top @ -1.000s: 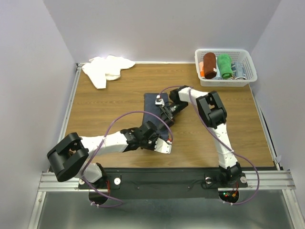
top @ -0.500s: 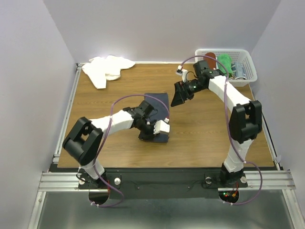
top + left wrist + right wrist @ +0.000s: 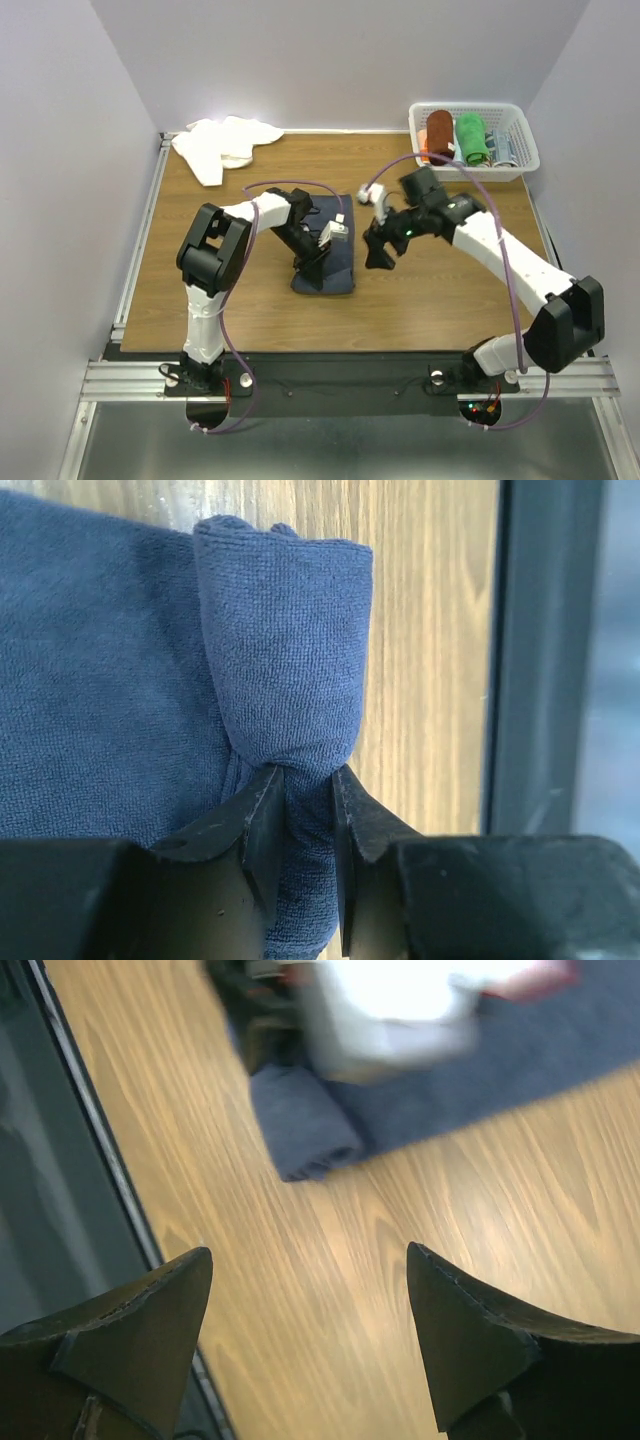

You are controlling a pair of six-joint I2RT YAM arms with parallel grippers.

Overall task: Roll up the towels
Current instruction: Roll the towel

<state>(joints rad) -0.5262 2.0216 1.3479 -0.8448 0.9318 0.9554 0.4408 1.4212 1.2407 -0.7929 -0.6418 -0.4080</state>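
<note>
Left pincer (image 3: 308,802): pinching the rolled edge of the slate-blue towel (image 3: 110,660), with cloth bunched between its fingers.
Slate-blue towel: partly rolled on the wooden table (image 3: 420,300); the roll runs straight ahead of the left pincer.
Right pincer (image 3: 308,1255): spread wide and holding nothing, over bare wood; the roll's end lies just ahead of it.
White towel (image 3: 225,143): crumpled, well apart from both pincers.
Basket (image 3: 480,172): beyond the right pincer.
</note>
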